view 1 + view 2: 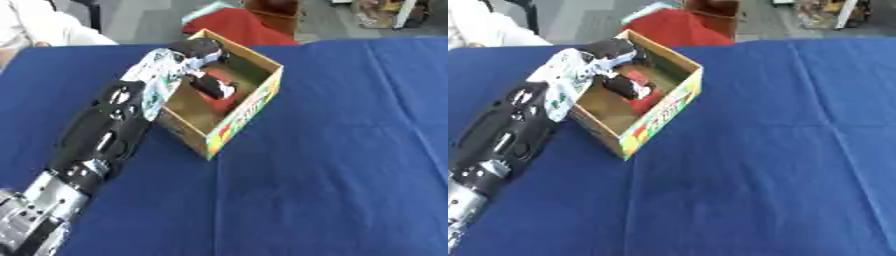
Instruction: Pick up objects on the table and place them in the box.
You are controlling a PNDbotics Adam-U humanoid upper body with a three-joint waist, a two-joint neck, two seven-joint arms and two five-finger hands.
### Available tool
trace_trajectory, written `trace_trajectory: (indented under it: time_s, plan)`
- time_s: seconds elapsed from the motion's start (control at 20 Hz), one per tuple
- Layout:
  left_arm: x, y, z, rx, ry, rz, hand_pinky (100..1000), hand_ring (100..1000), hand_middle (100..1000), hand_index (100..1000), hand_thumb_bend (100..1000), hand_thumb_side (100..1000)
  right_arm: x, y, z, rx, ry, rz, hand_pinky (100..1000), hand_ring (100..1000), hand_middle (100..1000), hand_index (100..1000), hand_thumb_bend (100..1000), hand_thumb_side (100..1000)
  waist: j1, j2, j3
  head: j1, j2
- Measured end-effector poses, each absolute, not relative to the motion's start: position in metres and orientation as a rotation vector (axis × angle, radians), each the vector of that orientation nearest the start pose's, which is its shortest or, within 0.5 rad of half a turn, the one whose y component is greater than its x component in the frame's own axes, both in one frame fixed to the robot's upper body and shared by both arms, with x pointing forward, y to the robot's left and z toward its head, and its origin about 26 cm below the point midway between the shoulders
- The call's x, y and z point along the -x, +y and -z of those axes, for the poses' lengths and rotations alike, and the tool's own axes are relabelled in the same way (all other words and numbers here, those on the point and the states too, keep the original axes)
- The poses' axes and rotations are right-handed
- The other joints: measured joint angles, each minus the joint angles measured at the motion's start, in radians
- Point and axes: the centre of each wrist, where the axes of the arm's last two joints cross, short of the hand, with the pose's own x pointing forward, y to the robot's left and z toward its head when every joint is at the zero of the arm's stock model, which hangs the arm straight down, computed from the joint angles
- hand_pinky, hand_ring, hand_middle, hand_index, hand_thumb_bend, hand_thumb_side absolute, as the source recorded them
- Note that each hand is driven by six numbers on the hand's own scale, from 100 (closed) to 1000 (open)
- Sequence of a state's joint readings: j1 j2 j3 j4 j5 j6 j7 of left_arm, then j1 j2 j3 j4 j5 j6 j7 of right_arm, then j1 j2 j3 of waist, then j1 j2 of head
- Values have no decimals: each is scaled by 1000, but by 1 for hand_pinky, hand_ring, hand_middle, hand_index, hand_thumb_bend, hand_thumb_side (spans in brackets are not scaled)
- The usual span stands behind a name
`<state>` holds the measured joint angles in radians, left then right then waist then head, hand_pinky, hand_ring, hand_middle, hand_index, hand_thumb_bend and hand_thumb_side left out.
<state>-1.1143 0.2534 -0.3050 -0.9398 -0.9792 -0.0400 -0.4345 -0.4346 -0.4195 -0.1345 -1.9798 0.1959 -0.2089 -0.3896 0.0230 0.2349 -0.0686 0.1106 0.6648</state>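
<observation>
Blue tablecloth [332, 150], left robot hand [197, 55] inside cardboard box [249, 107], grip unclear, red item [223, 102] partly hidden.

Left hand [614, 52] over open box [671, 102] on blue cloth [754, 165]

Black-and-silver left arm [500, 135] runs up from lower left; hand sits above box's far-left corner, fingers [627, 85] curled down into it. Red object [647, 102] lies inside, just beside fingers; contact unclear. Cardboard box w/ colourful print on outer wall stands askew. Red fabric [675, 27] beyond far table edge.
</observation>
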Motion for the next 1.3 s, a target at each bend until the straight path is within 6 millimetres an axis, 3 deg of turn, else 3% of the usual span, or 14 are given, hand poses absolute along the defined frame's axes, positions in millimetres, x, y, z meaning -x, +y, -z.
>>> trace_trajectory:
  time_s: [0.2,0.35,0.5,0.75,1.05,1.3]
  plan:
    - [-480,139,-236,-904,-1464,1666,816,904,837,888,540,617,-307,-294,-256,-865,3398,31,690,752,870,780,100,1000,0,-2,1,-2,1]
    - [-479,138,-240,-920,-1466,1673,807,897,827,881,541,603,-307,-294,-256,-865,3398,31,691,753,870,780,100,1000,0,-6,2,-3,1]
    - [-477,138,-244,-927,-1483,1665,757,848,787,865,488,587,-307,-294,-256,-864,3399,31,691,753,869,781,100,1000,-2,-8,4,-4,2]
    - [-468,139,-262,-936,-1576,1612,685,780,725,817,322,581,-307,-294,-255,-866,3401,31,693,753,867,781,100,1000,-5,-17,12,-9,11]
    - [-429,157,-307,-954,-1788,1525,664,753,685,807,250,628,-307,-295,-254,-874,3402,33,696,754,865,783,100,1000,1,-31,28,-27,27]
    - [-380,188,-326,-952,-1943,1405,644,734,659,809,230,664,-306,-299,-253,-900,3394,35,696,755,863,783,100,999,1,-41,42,-42,36]
